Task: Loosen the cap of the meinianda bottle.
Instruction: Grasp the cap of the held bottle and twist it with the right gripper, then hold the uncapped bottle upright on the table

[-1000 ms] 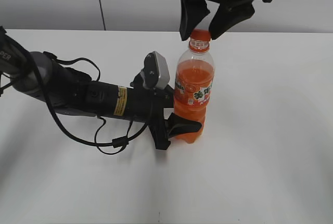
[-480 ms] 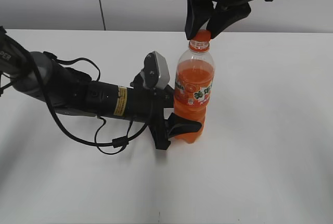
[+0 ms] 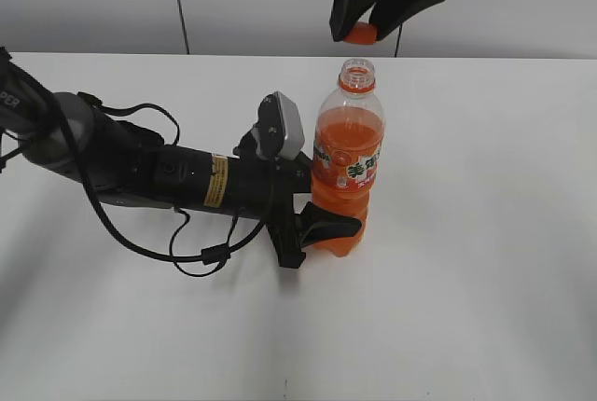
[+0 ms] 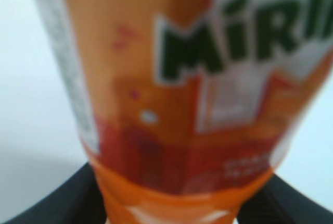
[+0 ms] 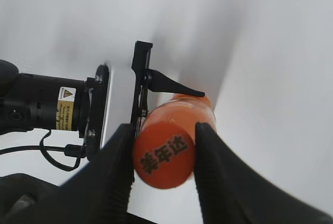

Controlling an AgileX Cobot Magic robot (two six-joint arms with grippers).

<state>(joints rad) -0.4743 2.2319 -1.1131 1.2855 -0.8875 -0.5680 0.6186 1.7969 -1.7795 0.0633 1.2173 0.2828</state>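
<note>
The meinianda bottle (image 3: 347,163) stands upright on the white table, full of orange drink, its mouth open with only the orange neck ring left. My left gripper (image 3: 322,219) lies low on the table and is shut on the bottle's lower body; the bottle's label (image 4: 208,78) fills the left wrist view. My right gripper (image 3: 364,26) hangs above the bottle's mouth and is shut on the orange cap (image 3: 359,34), lifted clear of the neck. In the right wrist view the cap (image 5: 164,156) sits between the two black fingers, with the bottle (image 5: 197,107) below it.
The white table (image 3: 485,261) spreads out around the bottle. The left arm with its cables (image 3: 140,177) lies across the table's left half. A pale wall (image 3: 233,0) stands behind the table.
My right gripper closed on the cap and rose with it. The cap has come off the bottle's neck and is now held above the open mouth. The left arm and bottle have not moved.
</note>
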